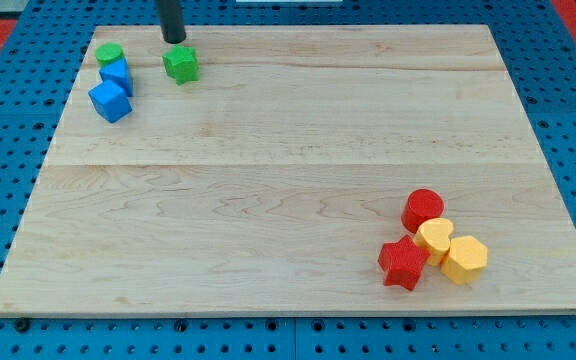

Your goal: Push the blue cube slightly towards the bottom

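Observation:
The blue cube (110,101) lies near the board's top left corner. A second blue block (118,74) touches it just above, and a green round block (109,53) sits above that one. A green block (180,64) lies to their right. My tip (174,40) is just above this green block, close to its top edge, and to the upper right of the blue cube, apart from it.
At the bottom right lies a cluster: a red round block (424,209), a red star (403,263), a yellow heart-like block (434,238) and a yellow hexagonal block (464,259). The wooden board (288,180) rests on a blue pegboard (8,120).

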Robot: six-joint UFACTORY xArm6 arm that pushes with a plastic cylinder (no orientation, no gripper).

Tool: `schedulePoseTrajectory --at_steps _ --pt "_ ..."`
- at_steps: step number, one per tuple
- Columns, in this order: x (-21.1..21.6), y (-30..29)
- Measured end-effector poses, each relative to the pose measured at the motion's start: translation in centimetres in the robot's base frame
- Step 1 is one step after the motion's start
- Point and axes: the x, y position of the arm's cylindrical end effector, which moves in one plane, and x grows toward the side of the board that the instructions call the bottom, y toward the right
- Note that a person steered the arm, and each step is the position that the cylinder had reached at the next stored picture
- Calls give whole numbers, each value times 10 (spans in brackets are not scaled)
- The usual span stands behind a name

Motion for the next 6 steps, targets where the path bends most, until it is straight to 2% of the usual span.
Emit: schedulePoseTrajectory --at_steps 2,4,5,6 --pt "41 -29" --pt "116 -30" --pt "113 -30" --pt "169 -21"
